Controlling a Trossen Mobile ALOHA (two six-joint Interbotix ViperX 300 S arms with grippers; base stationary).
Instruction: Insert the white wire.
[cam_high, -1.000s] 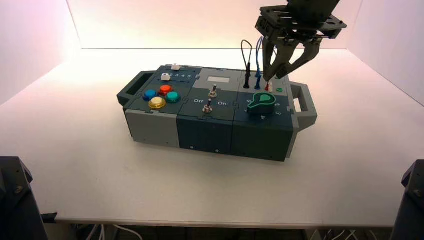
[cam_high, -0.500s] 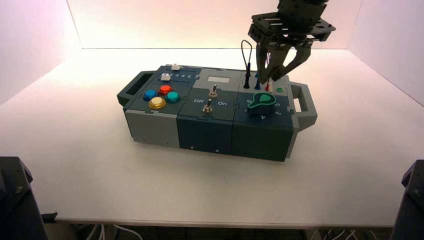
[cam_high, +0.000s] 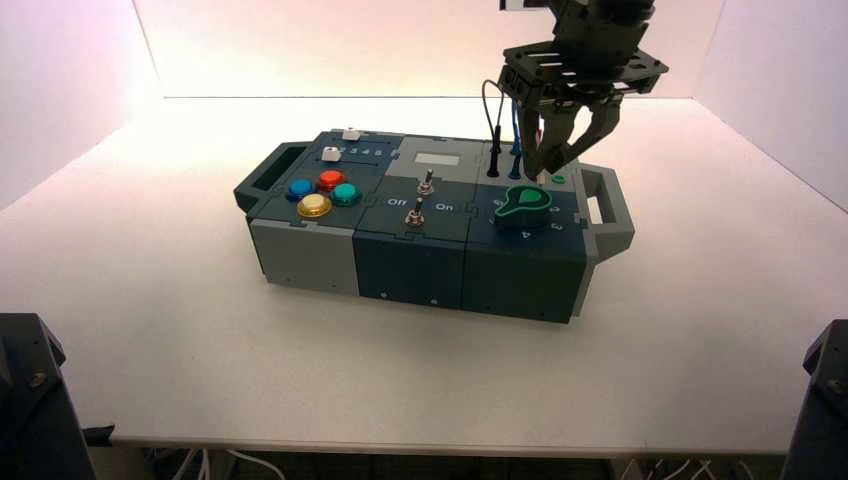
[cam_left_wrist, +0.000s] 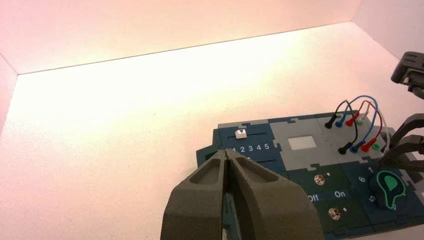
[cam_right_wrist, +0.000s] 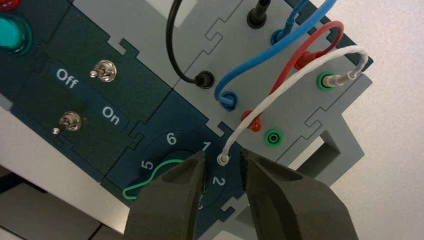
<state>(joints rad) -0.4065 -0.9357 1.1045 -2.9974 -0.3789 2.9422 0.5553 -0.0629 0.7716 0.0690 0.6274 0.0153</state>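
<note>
White wire (cam_right_wrist: 294, 77), far end in a green-ringed socket (cam_right_wrist: 325, 81), loose plug (cam_right_wrist: 223, 159) between spread fingers of right tool (cam_right_wrist: 223, 165) over knob panel, ungripped, wire running off toward sockets; left tool (cam_left_wrist: 226, 155) idle, pressed together, left of box (cam_high: 408, 270).

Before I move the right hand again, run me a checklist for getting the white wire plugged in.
1. One end of white wire seated in far green socket: ok.
2. Near green socket free: ok.
3. Loose white plug between fingertips of right hand, above the dial area: ok.
4. Right hand closed on that plug: not ok, open.
5. Loose plug lined up over near green socket: not ok, off to one side.
6. Left hand parked at the robot's left: ok.
</note>
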